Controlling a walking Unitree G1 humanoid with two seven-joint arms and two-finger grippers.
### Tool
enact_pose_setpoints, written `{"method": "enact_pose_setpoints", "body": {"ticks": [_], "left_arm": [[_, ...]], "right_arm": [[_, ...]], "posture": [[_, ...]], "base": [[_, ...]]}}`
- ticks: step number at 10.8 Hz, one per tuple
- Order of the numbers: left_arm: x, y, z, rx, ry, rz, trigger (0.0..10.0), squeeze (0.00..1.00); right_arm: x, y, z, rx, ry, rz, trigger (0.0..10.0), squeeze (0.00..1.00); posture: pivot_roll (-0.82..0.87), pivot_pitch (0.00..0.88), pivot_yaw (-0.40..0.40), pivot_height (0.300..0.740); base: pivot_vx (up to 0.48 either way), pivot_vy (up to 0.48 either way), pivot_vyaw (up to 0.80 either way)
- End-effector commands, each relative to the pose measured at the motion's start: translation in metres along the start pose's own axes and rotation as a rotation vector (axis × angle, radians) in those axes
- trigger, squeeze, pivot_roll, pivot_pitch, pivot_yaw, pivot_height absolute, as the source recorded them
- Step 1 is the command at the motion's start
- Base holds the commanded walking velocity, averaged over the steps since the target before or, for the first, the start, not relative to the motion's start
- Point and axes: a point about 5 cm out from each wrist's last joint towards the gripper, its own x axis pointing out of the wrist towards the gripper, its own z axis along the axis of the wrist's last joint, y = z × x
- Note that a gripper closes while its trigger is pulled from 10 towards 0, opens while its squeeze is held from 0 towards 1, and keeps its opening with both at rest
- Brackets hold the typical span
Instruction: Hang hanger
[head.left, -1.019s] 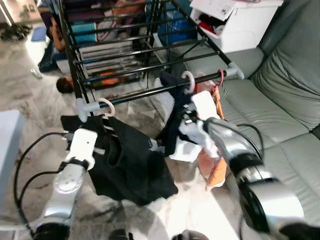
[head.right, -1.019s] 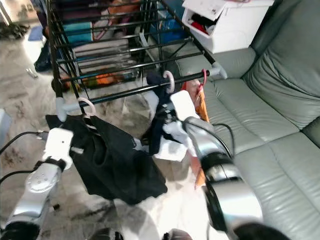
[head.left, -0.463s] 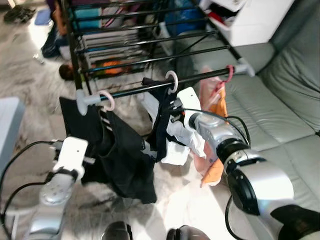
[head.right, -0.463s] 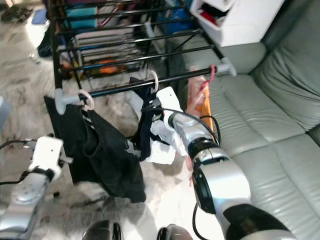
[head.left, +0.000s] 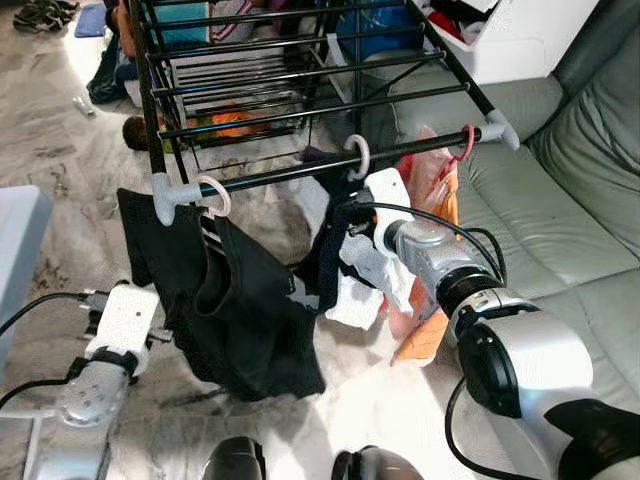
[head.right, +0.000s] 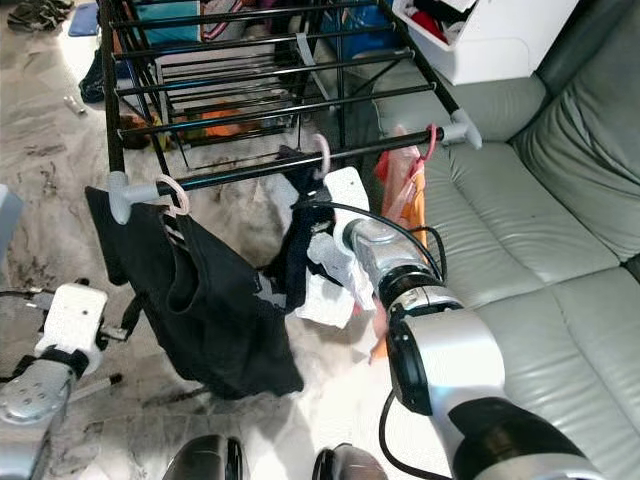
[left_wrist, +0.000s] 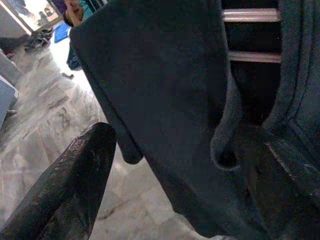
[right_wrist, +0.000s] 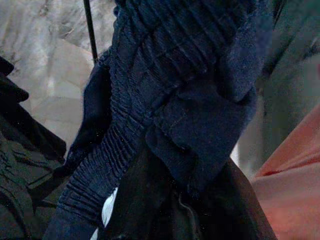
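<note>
- My right hand (head.left: 352, 243) is buried in the navy garment (head.left: 330, 255), its hanger hook (head.left: 358, 155) already over the rack's front rail (head.left: 300, 172); I cannot tell its grip.
- Left hand (left_wrist: 175, 165) gapes wide, holding nothing; next I judge: release, withdraw clear.

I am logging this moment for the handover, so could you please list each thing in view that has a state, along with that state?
black garment: hanging from a white hanger hook on the rack rail
dark blue garment: hanging from its hook on the same rail
orange garment: hanging by a pink hook near the rail's end
left gripper: open, beside the black garment
right gripper: against the dark blue garment
</note>
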Motion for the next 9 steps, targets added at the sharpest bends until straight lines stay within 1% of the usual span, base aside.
{"method": "enact_pose_setpoints", "body": {"ticks": [1,3,4,5,7,8,9], "left_arm": [[-0.004,0.003,0.001,0.014,0.009,-0.005,10.0,0.00],[-0.004,0.004,0.003,0.017,0.015,-0.007,10.0,0.00],[-0.003,0.003,0.003,0.015,0.016,-0.011,10.0,0.00],[-0.001,0.000,0.005,0.008,0.007,-0.020,10.0,0.00],[0.003,-0.003,0.007,-0.001,0.000,-0.028,10.0,0.00],[0.004,-0.004,0.006,0.000,0.003,-0.031,10.0,0.00],[0.007,-0.003,0.007,-0.003,-0.002,-0.028,10.0,0.00]], "right_arm": [[0.001,0.002,-0.002,0.037,0.017,-0.001,10.0,0.00],[0.002,0.008,-0.024,0.028,0.084,0.020,10.0,0.00],[0.001,0.008,-0.029,0.067,0.094,0.021,10.0,0.00],[0.000,0.005,-0.034,0.052,0.111,0.015,10.0,0.00],[-0.005,-0.003,-0.051,0.006,0.171,0.020,10.0,0.00],[-0.007,-0.007,-0.056,-0.046,0.173,0.027,10.0,0.00],[-0.007,-0.011,-0.044,-0.108,0.079,0.003,10.0,0.00]], "posture": [[0.22,0.146,-0.048,0.740],[0.22,0.146,-0.049,0.740],[0.22,0.141,-0.049,0.740],[0.21,0.133,-0.051,0.740],[0.20,0.123,-0.051,0.740],[0.19,0.119,-0.050,0.740],[0.19,0.113,-0.049,0.740]], "base": [[0.000,0.000,0.00],[0.000,0.000,0.00],[0.000,0.000,0.00],[0.000,0.000,0.00],[0.000,0.000,0.00],[0.000,0.000,0.00],[0.000,0.000,0.00]]}}
